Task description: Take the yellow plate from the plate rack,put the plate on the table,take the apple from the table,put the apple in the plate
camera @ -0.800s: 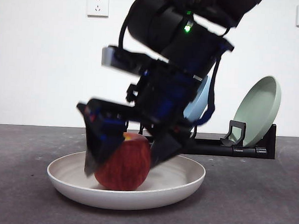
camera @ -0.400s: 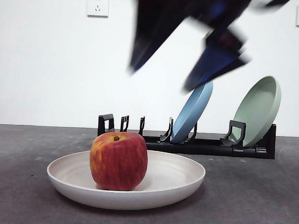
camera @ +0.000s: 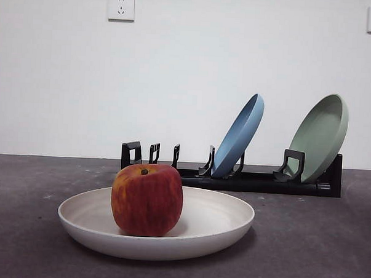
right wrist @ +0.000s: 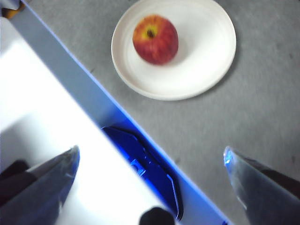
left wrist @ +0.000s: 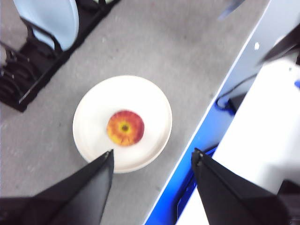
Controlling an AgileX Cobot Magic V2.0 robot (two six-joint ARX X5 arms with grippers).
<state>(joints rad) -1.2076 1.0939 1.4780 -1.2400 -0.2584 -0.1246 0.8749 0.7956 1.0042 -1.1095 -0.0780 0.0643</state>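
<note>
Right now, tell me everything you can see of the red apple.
The red apple with yellow-orange streaks stands upright in the yellow round plate, left of its middle in the front view. Its skin looks smooth and mostly deep red, with yellow-orange patches on its upper left side and around the top. A dark stem dimple faces up. Only the plate under it touches it; no gripper is near it. The plate lies flat on the dark grey table.

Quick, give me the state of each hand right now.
Left hand: open, holding nothing, high above the yellow plate and the apple.
Right hand: open, holding nothing, also raised clear of the plate.
</note>
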